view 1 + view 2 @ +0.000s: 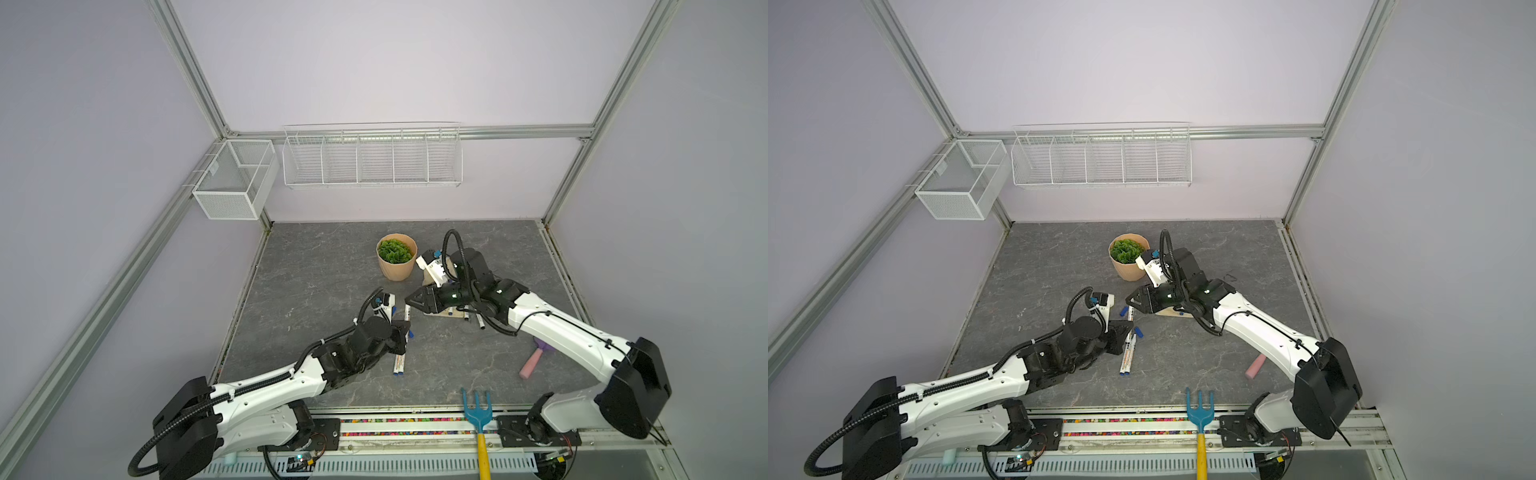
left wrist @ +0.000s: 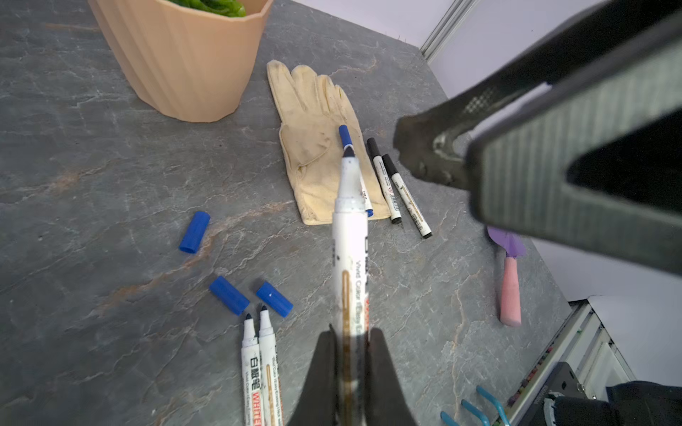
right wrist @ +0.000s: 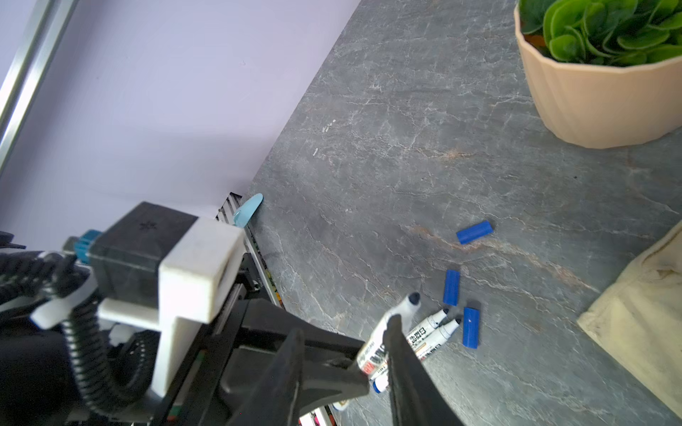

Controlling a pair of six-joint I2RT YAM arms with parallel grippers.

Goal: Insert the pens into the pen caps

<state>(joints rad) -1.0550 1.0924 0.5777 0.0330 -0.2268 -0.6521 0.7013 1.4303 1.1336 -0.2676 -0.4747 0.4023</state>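
Observation:
My left gripper [image 2: 350, 354] is shut on an uncapped white pen [image 2: 350, 239] that points away from it, above the table. Two more uncapped pens [image 2: 260, 361] lie side by side below it, with blue pen caps [image 2: 228, 295] [image 2: 275, 298] at their tips and a third cap [image 2: 194, 232] farther off. Three capped pens, one blue [image 2: 345, 136] and two black [image 2: 383, 184], rest on and beside a cream glove [image 2: 313, 140]. My right gripper [image 3: 343, 328] is open and empty, facing the left gripper [image 1: 405, 330] a little beside the held pen's tip [image 3: 413, 298].
A peach plant pot [image 1: 397, 266] stands behind both grippers. A pink-handled purple trowel [image 1: 532, 363] lies at the right, and a blue garden fork with a yellow handle [image 1: 478, 409] crosses the front edge. White wire baskets [image 1: 372, 158] hang on the back wall.

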